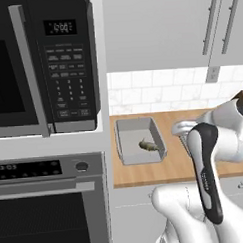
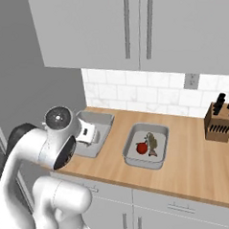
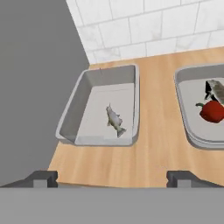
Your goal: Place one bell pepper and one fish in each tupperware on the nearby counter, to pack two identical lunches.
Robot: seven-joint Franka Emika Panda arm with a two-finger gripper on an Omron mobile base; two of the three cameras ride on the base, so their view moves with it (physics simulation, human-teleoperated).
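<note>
Fingertips (image 3: 43, 178) of the gripper (image 3: 117, 178) are spread wide apart, and nothing is held between them. Ahead of the left fingertip, on the counter (image 3: 157, 148), a tupperware (image 3: 76, 103) is seen with one fish (image 3: 114, 120) lying inside. Ahead of the right fingertip, a second tupperware (image 3: 186, 94) is seen holding a red bell pepper (image 3: 213, 111) and another fish (image 3: 217, 90).

Two shallow pale-grey tupperware tubs sit side by side, a bit apart, on the light wood counter (image 3: 157, 127): the left tupperware (image 3: 83, 98) has just one small grey fish (image 3: 114, 120) lying flat in it, while the right tupperware (image 3: 186, 116) holds a red bell pepper (image 3: 213, 111) right beside another fish (image 3: 216, 89).
</note>
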